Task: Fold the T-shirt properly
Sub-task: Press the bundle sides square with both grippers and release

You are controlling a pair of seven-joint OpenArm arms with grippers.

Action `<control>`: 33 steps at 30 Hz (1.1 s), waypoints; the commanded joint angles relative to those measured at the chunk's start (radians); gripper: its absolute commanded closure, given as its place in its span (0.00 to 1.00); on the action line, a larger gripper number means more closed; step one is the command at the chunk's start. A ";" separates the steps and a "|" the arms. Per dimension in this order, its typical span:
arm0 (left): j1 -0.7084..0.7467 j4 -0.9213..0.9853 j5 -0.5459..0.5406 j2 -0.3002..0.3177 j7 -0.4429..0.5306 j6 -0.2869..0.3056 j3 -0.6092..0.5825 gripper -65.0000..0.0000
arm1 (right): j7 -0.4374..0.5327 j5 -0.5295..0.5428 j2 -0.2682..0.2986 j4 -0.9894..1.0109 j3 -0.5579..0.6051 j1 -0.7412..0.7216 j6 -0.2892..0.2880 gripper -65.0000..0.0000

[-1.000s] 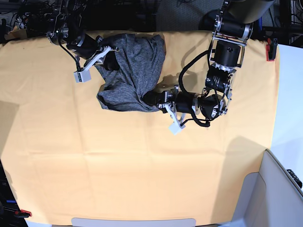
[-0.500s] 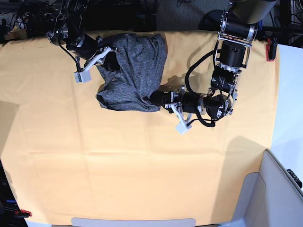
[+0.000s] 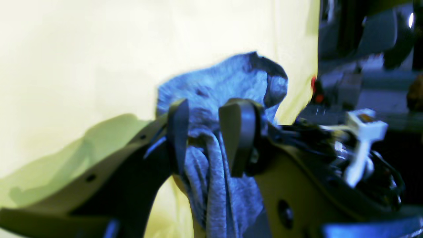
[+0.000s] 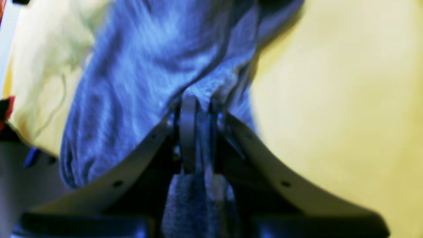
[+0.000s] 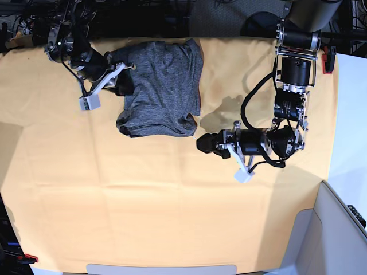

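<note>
Mid-fold: our R gripper [image 4: 198,103] pinches the grey T-shirt [image 5: 163,86] edge; L gripper [image 3: 205,114] jaws spread. Next, we reckon, L needs a fresh hem grasp.

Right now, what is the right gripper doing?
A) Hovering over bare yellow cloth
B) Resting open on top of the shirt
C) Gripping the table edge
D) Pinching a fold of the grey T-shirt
D: in the right wrist view the right gripper has its fingers closed tight on a bunched fold of the T-shirt, and the base view puts it at the shirt's edge.
</note>
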State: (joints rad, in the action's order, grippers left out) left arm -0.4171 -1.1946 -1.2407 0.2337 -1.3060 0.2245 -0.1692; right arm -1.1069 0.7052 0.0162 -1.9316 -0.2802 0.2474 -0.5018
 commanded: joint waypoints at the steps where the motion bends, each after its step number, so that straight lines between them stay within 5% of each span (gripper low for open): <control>1: -0.026 -0.047 -0.029 0.006 -0.028 0.002 0.023 0.69 | 0.018 0.023 0.003 -0.036 -0.018 -0.012 -0.008 0.91; 12: 0.103 -0.247 -0.027 0.010 -0.068 0.002 0.050 0.69 | 0.020 0.035 0.003 -0.076 -0.090 -0.055 -0.008 0.91; 19: 0.249 -0.519 -0.006 0.028 -0.076 0.005 0.095 1.00 | 0.014 0.178 -0.003 -0.081 0.052 -0.053 -0.019 0.91; 22: 0.311 -0.604 0.026 0.031 -0.076 0.005 0.096 0.98 | 0.011 0.156 -0.003 -0.079 0.092 -0.024 -0.019 1.00; 33: 0.461 -0.611 0.023 -0.070 -0.073 0.005 -0.034 0.98 | 0.011 0.143 0.046 -0.070 0.109 0.080 -0.018 1.00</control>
State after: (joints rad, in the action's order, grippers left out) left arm 0.0475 -1.7885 -1.1927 0.1524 -1.3827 0.2283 -0.2081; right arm -1.1175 0.8242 0.0616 -1.9900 -0.1722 0.3332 -0.5129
